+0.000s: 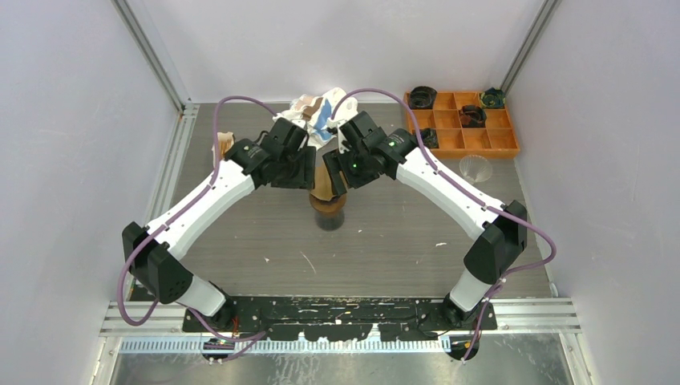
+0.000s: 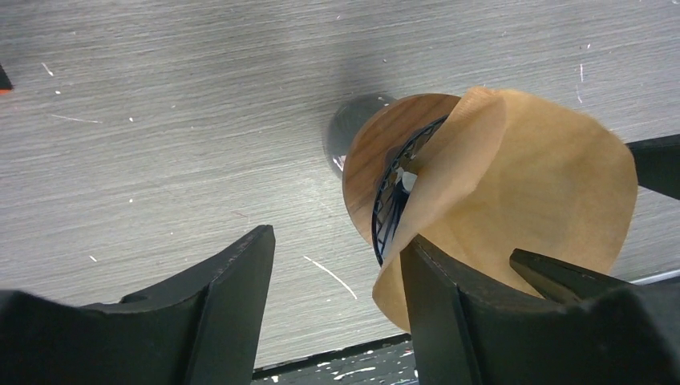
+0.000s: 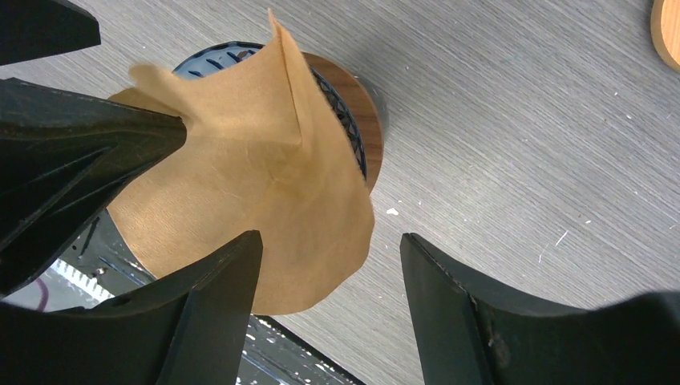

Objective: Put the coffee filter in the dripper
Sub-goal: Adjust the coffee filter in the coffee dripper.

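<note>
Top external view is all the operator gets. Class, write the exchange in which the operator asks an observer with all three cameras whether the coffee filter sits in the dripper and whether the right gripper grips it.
Operator: From above, the dripper is half hidden. Is the coffee filter seated?
Observer: No. The left wrist camera shows the coffee filter creased, lying across part of the dripper's rim, with the dark ribbed inside showing beside it.
Operator: Is the right gripper closed on it?
Observer: No. Its own camera shows the right gripper with jaws wide apart and only the filter's edge in the gap.
</note>
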